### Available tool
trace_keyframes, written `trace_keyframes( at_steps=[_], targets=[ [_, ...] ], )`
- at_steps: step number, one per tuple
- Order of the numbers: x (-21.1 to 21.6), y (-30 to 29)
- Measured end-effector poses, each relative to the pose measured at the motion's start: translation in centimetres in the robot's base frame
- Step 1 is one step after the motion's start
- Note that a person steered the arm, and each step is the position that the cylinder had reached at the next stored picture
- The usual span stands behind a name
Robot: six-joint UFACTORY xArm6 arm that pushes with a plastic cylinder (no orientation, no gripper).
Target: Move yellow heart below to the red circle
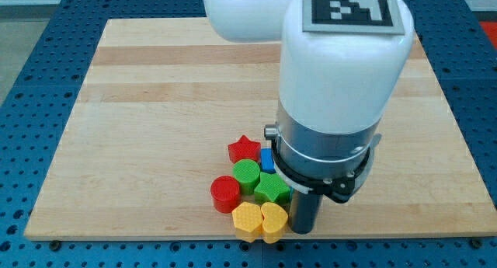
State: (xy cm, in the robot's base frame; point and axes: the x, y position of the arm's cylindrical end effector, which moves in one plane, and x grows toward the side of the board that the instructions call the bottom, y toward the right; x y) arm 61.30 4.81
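Yellow heart (274, 219) low on tabletop (155, 105), right of yellow hexagon (248, 219), diagonally below red circle (225, 193). No fingers; my tip visible below housing. Risk: shoving leftward drags hexagon, knocks circle away.

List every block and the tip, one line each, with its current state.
red circle: flat, touching green circle.
yellow heart: just right of below red circle, against yellow hexagon.
yellow hexagon: flat, near bottom edge.
green circle: flat, mid-cluster.
green star: flat, partly hidden.
red star: flat, cluster's top.
blue block: mostly hidden.
my tip: right of yellow heart.
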Motion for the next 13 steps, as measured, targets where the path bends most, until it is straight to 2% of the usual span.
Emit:
trace_keyframes(
  at_steps=[3, 4, 5, 13],
  targets=[
    [-1.4, -0.5],
    [-0.5, 3.5],
    [0.5, 4.5],
    [0.5, -0.5]
  ],
)
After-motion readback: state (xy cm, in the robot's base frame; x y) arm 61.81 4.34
